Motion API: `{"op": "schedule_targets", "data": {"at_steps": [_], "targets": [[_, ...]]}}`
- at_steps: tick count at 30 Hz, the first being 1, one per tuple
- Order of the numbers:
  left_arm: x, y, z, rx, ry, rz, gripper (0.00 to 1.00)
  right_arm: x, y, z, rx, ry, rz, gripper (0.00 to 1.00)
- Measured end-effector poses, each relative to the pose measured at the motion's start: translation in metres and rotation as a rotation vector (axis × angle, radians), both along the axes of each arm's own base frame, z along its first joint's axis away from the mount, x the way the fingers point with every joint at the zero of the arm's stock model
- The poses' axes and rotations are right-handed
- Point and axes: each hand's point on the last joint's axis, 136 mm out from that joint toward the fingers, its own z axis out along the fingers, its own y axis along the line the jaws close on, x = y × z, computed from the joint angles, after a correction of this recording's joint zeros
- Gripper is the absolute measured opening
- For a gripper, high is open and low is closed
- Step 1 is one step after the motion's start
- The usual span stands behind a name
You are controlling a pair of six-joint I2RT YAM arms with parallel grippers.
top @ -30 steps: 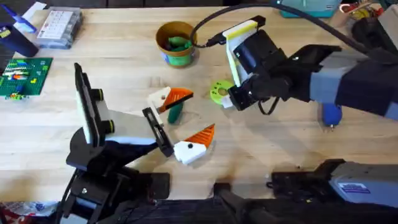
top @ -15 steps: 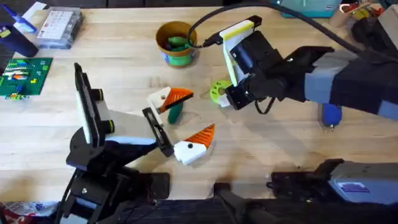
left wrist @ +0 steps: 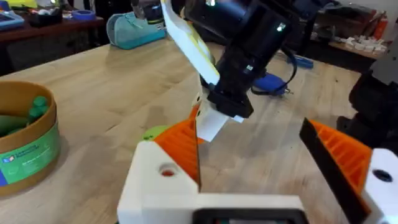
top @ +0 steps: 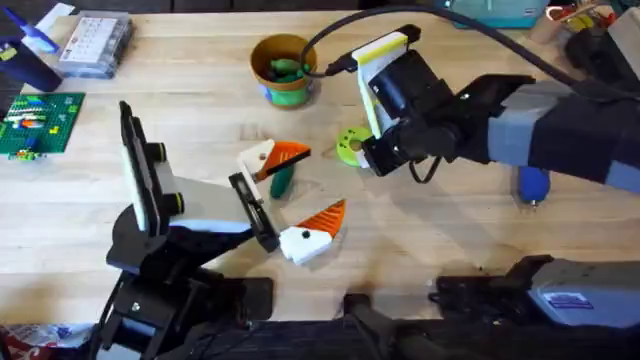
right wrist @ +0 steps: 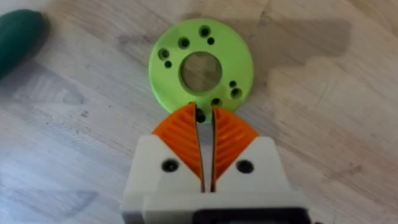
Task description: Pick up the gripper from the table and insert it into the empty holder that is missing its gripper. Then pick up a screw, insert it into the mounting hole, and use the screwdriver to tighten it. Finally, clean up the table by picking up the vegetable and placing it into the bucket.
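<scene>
- Since a second ago: right gripper has shifted slightly toward the lime-green disc; everything else on the wooden table lies as it did.
- Right gripper, wrist view: white fingers with orange ribbed pads, jaws almost together with a thin slit between; tips sit at the near rim of the disc, beside a small hole there. Whether a screw is pinched between the tips cannot be told.
- Lime-green disc: flat, round, large centre hole, several small holes around it; lying flat on the table.
- Left gripper: jaws wide apart, holding nothing, well above the table; one finger near the vegetable, the other nearer the bases.
- Vegetable: dark green, elongated, on the table between the left gripper's fingers; its end also shows in the right wrist view. Not yet in the bucket.
- Bucket: orange-brown, green band, upright at the far side of the table, well apart from the vegetable; green items already inside.
- Screwdriver: blue, on the table under the right arm, untouched.
- Step in hand, as judged: the screw stage, the right gripper working at one of the disc's small holes.
- Next move calls for: fine alignment of the tips over the hole, then a reach for the screwdriver; vegetable clean-up remains.
</scene>
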Motion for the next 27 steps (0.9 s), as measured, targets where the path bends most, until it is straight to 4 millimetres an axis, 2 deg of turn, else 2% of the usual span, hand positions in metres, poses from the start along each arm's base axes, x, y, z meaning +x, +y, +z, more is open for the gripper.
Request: {"op": "schedule_targets", "data": {"at_steps": [3,5,18,21,22,27], "targets": [[0.0,0.0,0.0,0.0,0.0,0.0,0.99,0.0,0.0,0.0,0.002,0.002,0.001,0.057],[0.0,0.0,0.0,0.0,0.0,0.0,0.99,-0.001,0.001,0.0,0.002,0.004,0.003,0.01],[0.0,0.0,0.0,0.0,0.0,0.0,0.99,-0.002,0.001,0.007,-0.022,0.039,0.003,0.004],[0.0,0.0,0.0,0.0,0.0,0.0,0.99,0.0,0.002,0.02,-0.031,0.048,0.009,0.004],[0.0,0.0,0.0,0.0,0.0,0.0,0.99,0.004,0.005,0.041,-0.037,0.052,0.015,0.004],[0.0,0.0,0.0,0.0,0.0,0.0,0.99,0.013,0.011,0.088,-0.028,0.029,0.031,0.004]]}}
